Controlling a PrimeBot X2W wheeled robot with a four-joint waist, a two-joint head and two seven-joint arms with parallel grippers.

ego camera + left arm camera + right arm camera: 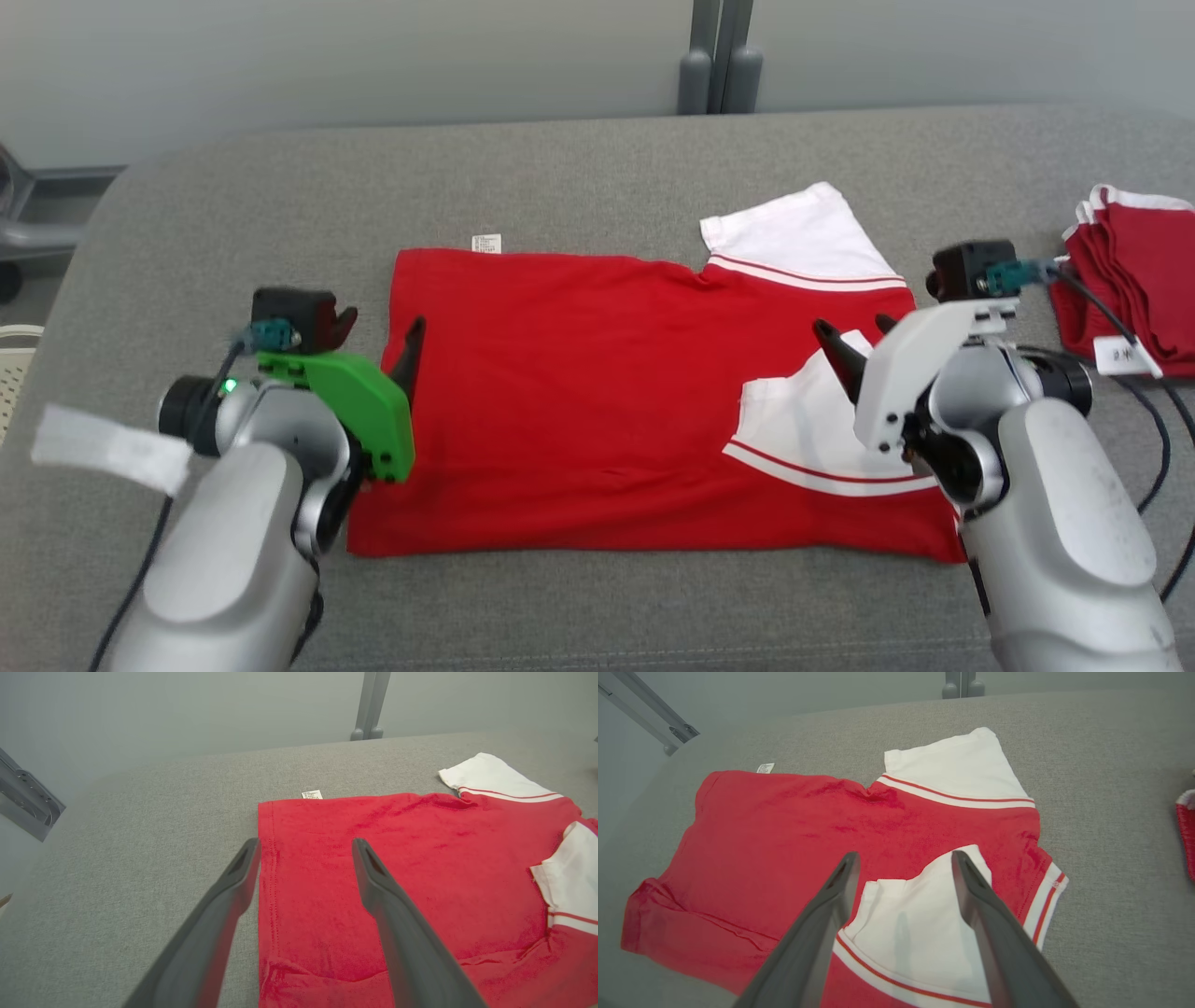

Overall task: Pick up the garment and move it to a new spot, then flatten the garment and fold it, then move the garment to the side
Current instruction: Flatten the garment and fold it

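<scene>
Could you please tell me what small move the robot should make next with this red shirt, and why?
Probably advance the open right gripper toward the far white sleeve. The near sleeve already lies folded over the red shirt, while the far one sticks out flat on the grey table, so it seems the next part to fold in.

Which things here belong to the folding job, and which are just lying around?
Job:
- red and white shirt
- left gripper, open
- right gripper, open

Lying about:
- stack of folded red garments at the right
- grey posts behind
</scene>
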